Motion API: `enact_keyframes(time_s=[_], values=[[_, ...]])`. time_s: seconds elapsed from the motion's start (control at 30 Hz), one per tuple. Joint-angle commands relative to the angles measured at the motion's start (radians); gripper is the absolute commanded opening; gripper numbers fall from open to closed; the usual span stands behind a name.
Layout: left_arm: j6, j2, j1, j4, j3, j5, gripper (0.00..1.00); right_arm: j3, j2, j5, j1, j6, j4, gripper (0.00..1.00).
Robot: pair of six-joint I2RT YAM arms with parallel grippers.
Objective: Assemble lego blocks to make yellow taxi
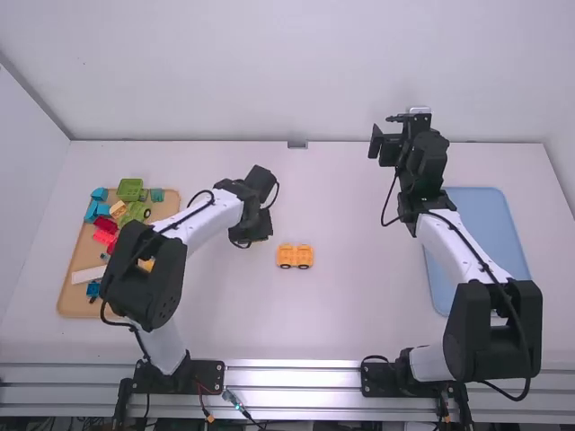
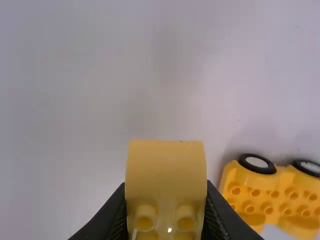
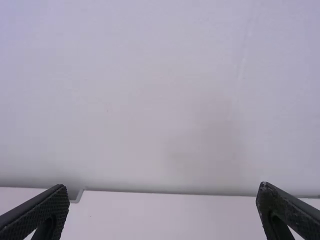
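Note:
The yellow wheeled base (image 1: 295, 257) stands near the middle of the table. Left of and just beyond it, my left gripper (image 1: 256, 235) is over the table. The left wrist view shows this left gripper (image 2: 166, 210) shut on a yellow block (image 2: 166, 167) with a rounded top and studs, apart from the wheeled base (image 2: 275, 192). That base has black tyres and rows of studs. At the far right of the table my right gripper (image 1: 388, 142) is raised; in the right wrist view the right gripper (image 3: 163, 210) stands open, its fingers wide apart with nothing between them.
A tan tray (image 1: 76, 269) with several green, blue, red and yellow pieces and a white plate (image 1: 88, 275) lies at the left, partly behind the left arm. On the right is a blue tray (image 1: 490, 233), crossed by the right arm. A white wall rises behind the table.

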Motion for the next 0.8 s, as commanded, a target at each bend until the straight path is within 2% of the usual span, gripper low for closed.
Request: enact_keyframes(time_s=[0.0,0.1,0.37,0.57,0.77], values=[[-0.413,-0.014,0.007,-0.014,-0.040,0.027,0.02,0.034,0.010,0.002,-0.009,0.003,-0.010,0.99],[-0.644,-0.014,0.005,0.000,-0.074,0.024,0.02,0.034,0.010,0.002,-0.009,0.004,-0.028,0.99],[-0.968,-0.010,0.008,0.016,-0.076,0.036,0.02,0.034,0.010,0.002,-0.005,0.003,-0.042,0.99],[-1.111,0.001,0.004,-0.004,-0.076,0.042,0.02,0.034,0.010,0.002,-0.005,0.003,-0.043,0.99],[-1.160,0.030,0.000,0.005,-0.076,0.042,0.02,0.034,0.010,0.002,-0.005,0.003,-0.042,0.99]])
